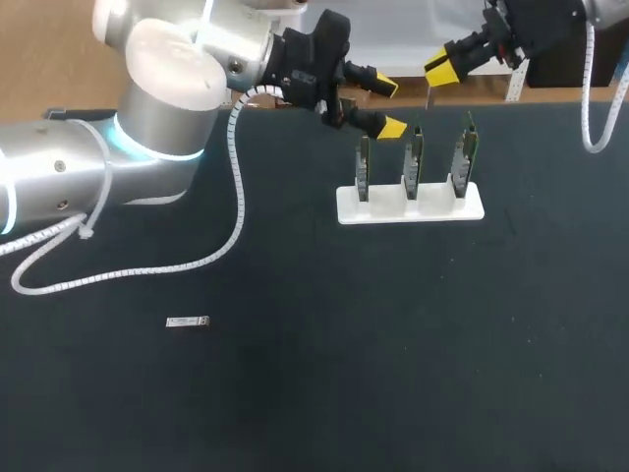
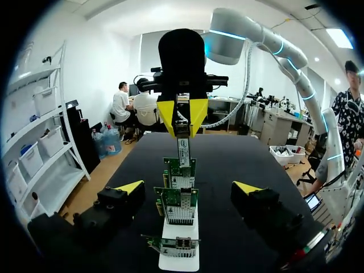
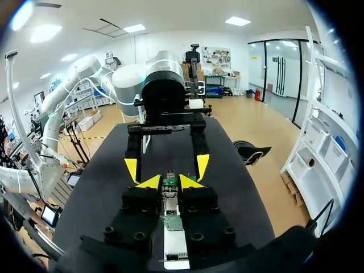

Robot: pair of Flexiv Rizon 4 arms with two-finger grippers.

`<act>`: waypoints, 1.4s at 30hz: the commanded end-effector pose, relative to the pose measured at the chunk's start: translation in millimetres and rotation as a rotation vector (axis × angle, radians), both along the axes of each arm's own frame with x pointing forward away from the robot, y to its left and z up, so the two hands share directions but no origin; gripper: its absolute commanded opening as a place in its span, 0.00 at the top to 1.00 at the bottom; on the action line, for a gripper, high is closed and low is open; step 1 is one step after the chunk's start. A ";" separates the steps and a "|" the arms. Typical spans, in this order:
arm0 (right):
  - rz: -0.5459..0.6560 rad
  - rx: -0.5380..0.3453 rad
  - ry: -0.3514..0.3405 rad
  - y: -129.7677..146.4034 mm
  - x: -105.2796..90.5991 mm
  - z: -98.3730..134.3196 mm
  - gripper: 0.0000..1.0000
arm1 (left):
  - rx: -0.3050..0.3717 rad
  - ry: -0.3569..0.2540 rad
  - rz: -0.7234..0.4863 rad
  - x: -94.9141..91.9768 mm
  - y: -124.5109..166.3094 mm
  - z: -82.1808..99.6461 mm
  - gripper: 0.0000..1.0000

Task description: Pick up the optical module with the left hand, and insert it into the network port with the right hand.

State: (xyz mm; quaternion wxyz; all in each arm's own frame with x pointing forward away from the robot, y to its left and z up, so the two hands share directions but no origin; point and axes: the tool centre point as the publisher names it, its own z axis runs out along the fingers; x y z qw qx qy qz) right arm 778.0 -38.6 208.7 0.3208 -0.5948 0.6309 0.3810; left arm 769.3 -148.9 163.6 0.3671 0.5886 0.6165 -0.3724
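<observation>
Lying closest, on the left part of the black table, a small silver optical module is being borne flat and alone, well apart from both grippers. Further right, the left gripper is being held above the table's far part, near the leftmost card. Its jaws are being held spread wide, with nothing being gripped between them. Just to its right, three green network cards are being held upright in a row by a white stand. In the left wrist view this row is being shown straight ahead of the gripper, in line with the gap between its yellow tips. Rightmost, the right gripper is being held above the row of cards. Its jaws are being clenched on a second module, which is being pointed down at the cards.
</observation>
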 end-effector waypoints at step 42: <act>-0.004 0.006 0.008 -0.9 -3.9 -7.9 1.00 | 0.107 0.054 -0.053 -4.6 -2.6 -12.5 0.00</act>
